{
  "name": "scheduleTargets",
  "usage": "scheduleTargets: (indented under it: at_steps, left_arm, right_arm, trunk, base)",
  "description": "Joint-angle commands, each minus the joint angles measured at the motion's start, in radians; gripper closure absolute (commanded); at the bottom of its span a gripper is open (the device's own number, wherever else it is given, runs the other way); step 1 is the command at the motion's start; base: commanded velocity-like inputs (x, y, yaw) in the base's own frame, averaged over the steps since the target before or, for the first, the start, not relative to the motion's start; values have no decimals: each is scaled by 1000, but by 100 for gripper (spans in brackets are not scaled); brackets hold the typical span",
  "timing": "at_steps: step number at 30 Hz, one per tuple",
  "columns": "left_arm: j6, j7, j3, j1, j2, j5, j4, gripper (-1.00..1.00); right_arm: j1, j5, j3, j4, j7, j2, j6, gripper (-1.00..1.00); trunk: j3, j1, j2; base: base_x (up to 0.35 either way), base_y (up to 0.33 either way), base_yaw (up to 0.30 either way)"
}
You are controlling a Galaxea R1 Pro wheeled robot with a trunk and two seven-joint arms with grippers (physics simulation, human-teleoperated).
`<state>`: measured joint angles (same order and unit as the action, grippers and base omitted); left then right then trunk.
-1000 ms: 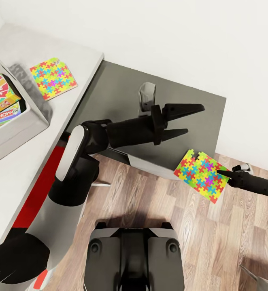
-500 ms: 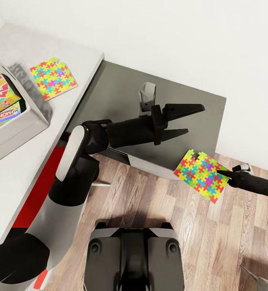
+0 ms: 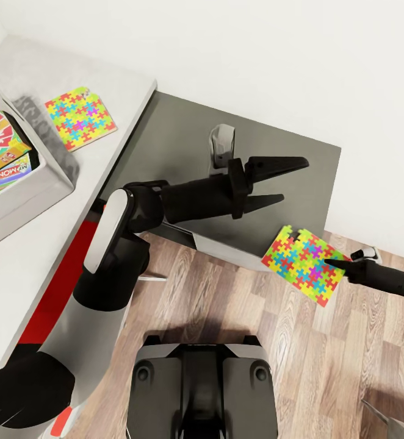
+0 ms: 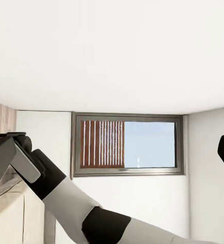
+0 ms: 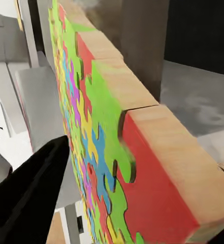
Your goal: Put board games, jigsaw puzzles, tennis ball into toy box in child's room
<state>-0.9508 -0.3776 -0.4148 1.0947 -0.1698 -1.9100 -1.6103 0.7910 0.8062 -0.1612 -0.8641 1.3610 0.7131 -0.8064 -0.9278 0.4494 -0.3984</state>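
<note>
The right claw (image 3: 335, 263) pinches 1 jigsaw puzzle (image 3: 304, 264) by its edge, holding the sheet out past the corner of the low dark side surface (image 3: 183, 140) and over the wood floor (image 3: 312, 360). In the right wrist view the puzzle (image 5: 99, 127) stands edge-on, its thick wooden rim running away from the camera and a dark fingertip (image 5: 38, 178) pressed against its printed face; the grip on the rim probably suits a thin sheet that lies too flat to seize from above.

The left claw (image 3: 284, 180) hangs over the dark side surface with its 2 fingers spread apart and nothing between them. It looks parked there to stay clear of the right arm's work.

The second jigsaw puzzle (image 3: 80, 117) lies flat on the pale grey-white surface (image 3: 37, 244), just beside the toy box (image 3: 49, 177). The toy box sits at the left edge of the head view, and board games (image 3: 3, 152), 1 of them marked Monopoly, already rest inside it, so at least part of the task seems done. The held puzzle is well apart from the box, so carrying it across the robot's front to the bin is likely the step in hand. A small grey holder (image 3: 222, 145) stands on the dark surface, near the left claw.
</note>
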Motion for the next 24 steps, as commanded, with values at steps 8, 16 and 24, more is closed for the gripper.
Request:
scheduleTargets:
  at_steps: [8,16,24]
  left_arm:
    - [-1,-13,1,1,1,-10,0,-100]
    - [-2,-12,1,0,1,-9,0,-100]
    - [-3,2,-17,-3,2,-9,1,-100]
  right_arm:
    - [-2,8,1,1,-24,16,-10,100]
    - [-2,8,3,1,-28,20,-12,100]
    - [-2,8,3,-3,-29,24,-9,100]
  trunk:
    - [-1,1,-2]
    - [-1,1,-2]
    - [-1,1,-2]
  base:
    - [0,0,0]
    - [0,0,0]
    - [0,0,0]
